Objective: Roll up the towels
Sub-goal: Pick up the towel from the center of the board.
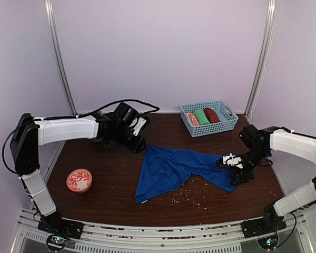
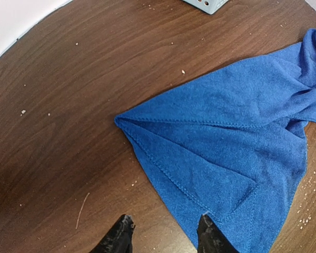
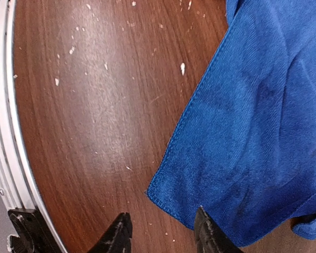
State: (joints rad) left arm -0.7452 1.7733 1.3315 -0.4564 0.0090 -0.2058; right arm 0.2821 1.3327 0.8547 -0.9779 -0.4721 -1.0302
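**Spotter:** Royal blue soft cloth towel (image 1: 168,166) lies crumpled on the dark wooden counter (image 1: 110,179); your left claw (image 2: 164,234) and right claw (image 3: 163,232) hang released at its ends.

**Coach:** Pinch one corner each, then stretch it flat before rolling.

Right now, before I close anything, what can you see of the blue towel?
The blue towel is royal-blue soft pile cloth with stitched hems, unrolled and rumpled, spread in a rough triangle with folds bunching toward its right end. It lies on the brown table among crumbs, in front of the basket. The right end effector, open, straddles its right corner edge; contact is unclear.
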